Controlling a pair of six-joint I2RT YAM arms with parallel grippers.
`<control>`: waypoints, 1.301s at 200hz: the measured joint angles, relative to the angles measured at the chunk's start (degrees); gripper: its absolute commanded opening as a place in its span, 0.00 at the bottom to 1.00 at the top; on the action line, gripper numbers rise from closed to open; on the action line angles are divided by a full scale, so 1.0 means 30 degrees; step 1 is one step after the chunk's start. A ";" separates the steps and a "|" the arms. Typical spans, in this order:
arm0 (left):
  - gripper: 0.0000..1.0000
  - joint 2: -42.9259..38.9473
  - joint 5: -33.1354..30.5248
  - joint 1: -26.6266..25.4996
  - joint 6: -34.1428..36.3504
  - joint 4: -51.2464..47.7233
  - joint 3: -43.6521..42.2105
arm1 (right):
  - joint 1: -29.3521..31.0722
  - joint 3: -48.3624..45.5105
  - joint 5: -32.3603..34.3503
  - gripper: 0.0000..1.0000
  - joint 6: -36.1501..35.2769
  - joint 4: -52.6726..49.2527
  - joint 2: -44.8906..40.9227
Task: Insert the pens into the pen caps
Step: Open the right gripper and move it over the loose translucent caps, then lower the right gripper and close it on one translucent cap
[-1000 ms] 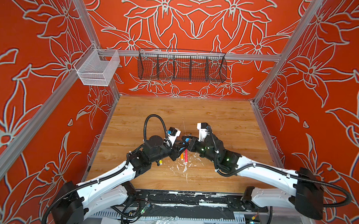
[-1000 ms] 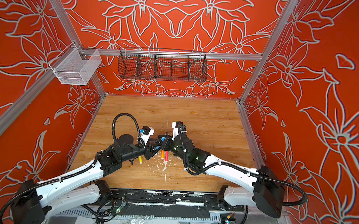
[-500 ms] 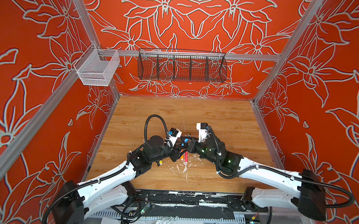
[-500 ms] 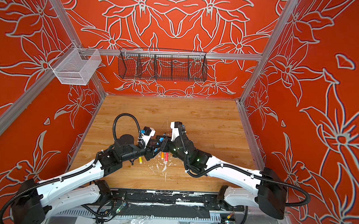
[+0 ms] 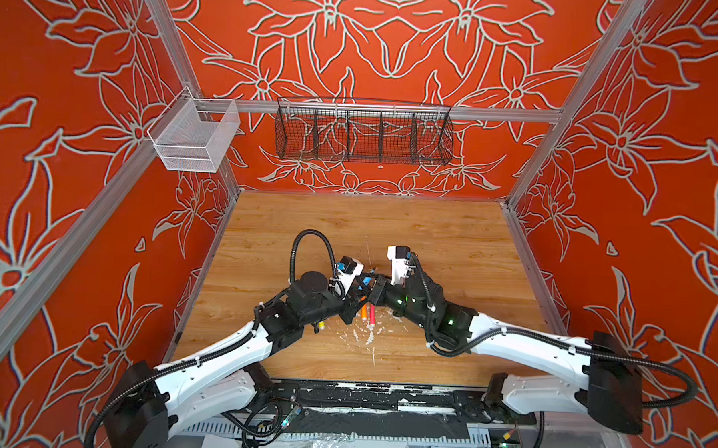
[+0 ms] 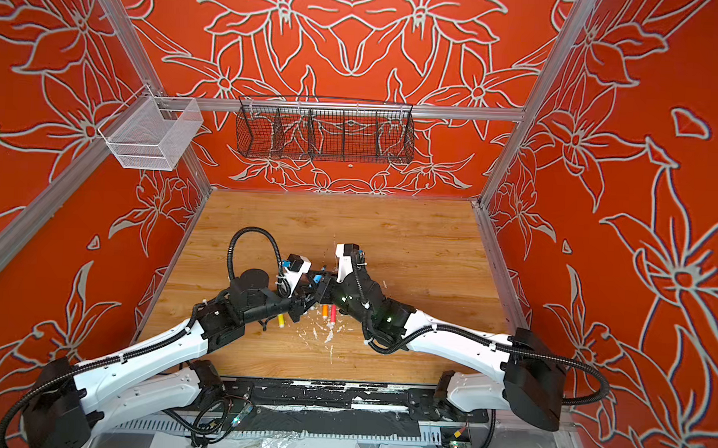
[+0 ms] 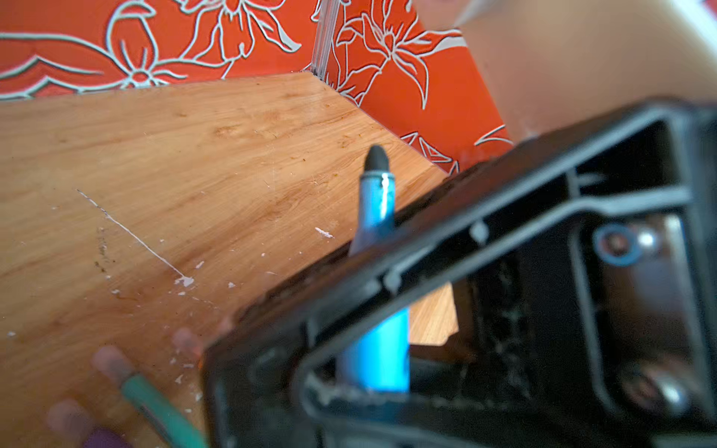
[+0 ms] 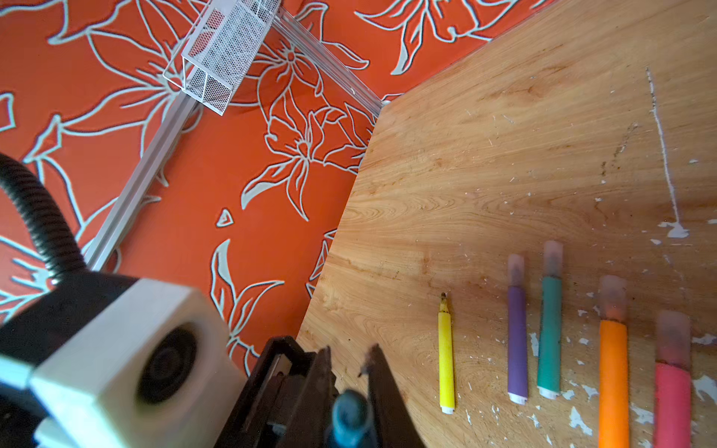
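The blue pen (image 7: 378, 209), tip bare, is pinched in the right gripper (image 5: 374, 286) just below the centre of both top views, meeting the tightly closed left gripper (image 5: 360, 293). Just below lie the capped orange pen (image 5: 364, 311) and pink pen (image 5: 373, 314), the bare yellow pen (image 5: 321, 324) lower left. Between them the left arm (image 5: 304, 303) covers the capped purple pen (image 8: 518, 341) and teal pen (image 8: 550, 333) there.

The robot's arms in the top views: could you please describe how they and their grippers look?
The left arm and right arm have white shells, black joints and black ribbed cable hoses; green lights dot the right one. The left gripper and right gripper are black, with white wrist cameras.
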 measured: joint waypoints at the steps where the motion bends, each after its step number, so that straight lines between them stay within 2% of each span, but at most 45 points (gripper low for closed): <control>1: 0.00 0.0000 0.0000 0.0000 0.0007 0.0000 0.0000 | 0.0000 0.0000 0.0007 0.07 0.0000 0.0000 0.0000; 23: 0.00 0.0007 -0.0073 -0.0022 -0.0022 0.0087 0.0000 | 0.0102 0.0000 0.0350 0.35 -0.0058 -0.0488 -0.0342; 39: 0.00 0.0007 -0.0211 -0.0058 -0.0073 0.0175 0.0000 | 0.0211 -0.0007 0.0801 0.43 -0.0408 -0.1712 -0.1202; 61: 0.00 0.0007 -0.0554 -0.0051 -0.0160 0.0219 0.0000 | 0.0240 -0.0415 0.2106 0.43 -0.0940 -0.3971 -0.3381; 90: 0.00 0.0051 -0.0831 0.0022 -0.0240 0.0291 0.0000 | 0.0219 -0.1107 0.4677 0.46 -0.1297 -0.8604 -0.6739; 119: 0.00 0.0182 -0.0954 0.0036 -0.0226 0.0284 0.0000 | -0.0226 -0.1894 0.6368 0.46 -0.1362 -1.2896 -0.7949; 152: 0.00 0.0809 -0.0998 0.0036 -0.0175 0.0240 0.0015 | -0.2098 -0.2572 0.6441 0.46 -0.1552 -1.6036 -0.6768; 187: 0.00 0.0874 -0.0991 0.0036 -0.0146 0.0240 0.0015 | -0.4816 -0.2623 0.5166 0.46 -0.2157 -1.6772 -0.4269; 260: 0.00 0.1013 -0.0991 0.0036 -0.0073 0.0240 0.0015 | -0.5544 -0.2492 0.4160 0.48 -0.2849 -1.6626 -0.0867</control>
